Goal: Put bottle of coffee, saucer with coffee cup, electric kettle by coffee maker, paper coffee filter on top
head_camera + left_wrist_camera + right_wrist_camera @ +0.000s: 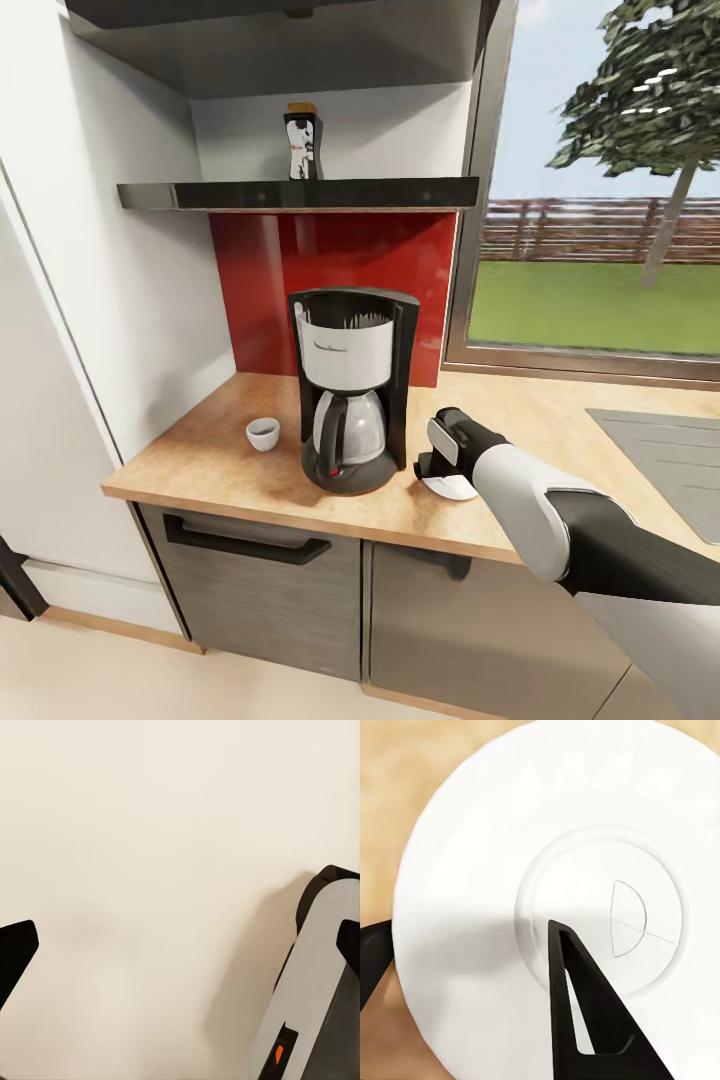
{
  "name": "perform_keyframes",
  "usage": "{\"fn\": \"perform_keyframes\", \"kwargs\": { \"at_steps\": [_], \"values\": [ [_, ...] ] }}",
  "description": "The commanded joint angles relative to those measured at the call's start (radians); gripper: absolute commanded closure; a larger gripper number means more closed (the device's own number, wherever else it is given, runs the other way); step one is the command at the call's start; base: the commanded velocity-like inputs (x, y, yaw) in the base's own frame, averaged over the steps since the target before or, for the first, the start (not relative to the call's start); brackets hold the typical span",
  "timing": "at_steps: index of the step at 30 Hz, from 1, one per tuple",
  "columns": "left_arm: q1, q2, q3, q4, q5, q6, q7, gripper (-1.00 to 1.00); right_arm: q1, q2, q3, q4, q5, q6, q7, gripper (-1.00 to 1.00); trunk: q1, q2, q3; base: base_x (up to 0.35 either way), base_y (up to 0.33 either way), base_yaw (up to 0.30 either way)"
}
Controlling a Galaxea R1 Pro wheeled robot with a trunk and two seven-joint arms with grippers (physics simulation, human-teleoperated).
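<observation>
- Placing the saucer looks like the step in hand: your right gripper sits low over the countertop, right of centre in the head view, with the white plate at its tip just beside the coffee maker.
- In the right wrist view one finger lies across the top of the saucer and the other finger shows past its rim, so the jaws look clamped across the plate's edge. Whether the plate is already resting on the wood, you cannot tell.
- Next move, as a judgement: settle the plate flat, part the fingers and lift straight off so it does not slide into the machine. Then the cup, standing at centre left on the other side of the coffee maker, has to come over onto the saucer.
- The left wrist view gives you pale floor with the left gripper; its two dark fingertips sit at opposite edges of the frame, well apart and holding nothing.
- Counting, largest first: one countertop, one shelf across the upper part of the frame, one coffee maker, one bottle on that shelf at top centre, one saucer, one cup.
</observation>
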Motion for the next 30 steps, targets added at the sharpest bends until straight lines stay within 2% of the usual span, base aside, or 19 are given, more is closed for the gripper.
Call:
{"fn": "perform_keyframes", "kwargs": {
  "at_steps": [1, 5, 6, 15, 30],
  "values": [
    [0.001, 0.000, 0.003, -0.001, 0.008, 0.000, -0.007, -1.00, 0.001, 0.001, -0.016, 0.000, -0.001, 0.004, -0.007, 1.00, 0.000, 0.000, -0.001, 0.000, 0.000, 0.000],
    [0.001, 0.000, 0.003, -0.001, 0.008, 0.000, -0.007, -1.00, 0.001, 0.001, -0.016, 0.000, -0.001, 0.002, -0.008, 1.00, 0.000, 0.000, -0.001, 0.000, 0.000, 0.000],
    [0.001, 0.000, 0.003, -0.001, 0.008, 0.000, -0.007, -1.00, 0.001, 0.001, -0.016, 0.000, -0.001, 0.002, -0.008, -1.00, 0.000, 0.000, -0.001, 0.000, 0.000, 0.000],
    [0.001, 0.000, 0.005, -0.001, 0.009, 0.000, -0.007, -1.00, 0.001, 0.001, -0.016, 0.000, -0.001, 0.002, -0.006, -1.00, 0.000, 0.000, -0.001, 0.000, 0.000, 0.000],
    [0.001, 0.002, 0.006, -0.001, 0.008, 0.003, -0.007, -1.00, 0.001, -0.001, -0.016, 0.000, -0.002, 0.001, -0.007, -1.00, -0.057, 0.105, 0.046, 0.000, 0.000, 0.000]
  ]
}}
